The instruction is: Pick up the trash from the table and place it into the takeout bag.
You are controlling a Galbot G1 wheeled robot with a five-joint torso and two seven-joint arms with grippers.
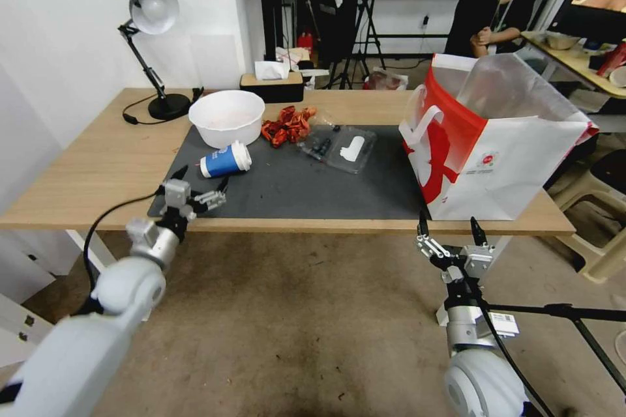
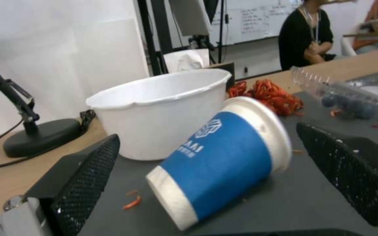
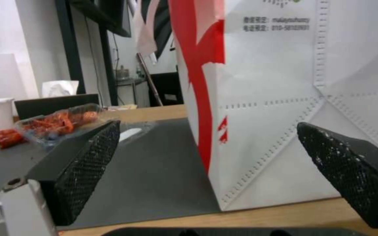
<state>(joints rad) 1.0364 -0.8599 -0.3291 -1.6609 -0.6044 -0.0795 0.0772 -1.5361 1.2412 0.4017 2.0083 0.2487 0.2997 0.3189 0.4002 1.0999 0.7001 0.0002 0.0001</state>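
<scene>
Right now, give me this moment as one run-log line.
left gripper: open, lined up on tipped blue paper cup | right gripper: open, in front of table edge by takeout bag | cup not gripped

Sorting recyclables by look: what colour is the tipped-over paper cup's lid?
White, on a blue paper cup; the left wrist view shows it best.

Blue paper cup with white lid [image 1: 225, 160] lies on dark grey mat [image 1: 365, 192] before white plastic bowl [image 1: 226, 116]; white-and-red takeout bag [image 1: 495, 143] stands at light-wood bench [image 1: 91, 163] right end.

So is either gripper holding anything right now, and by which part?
Nothing is held. The left gripper is open near the blue cup; the right gripper is open.
</scene>
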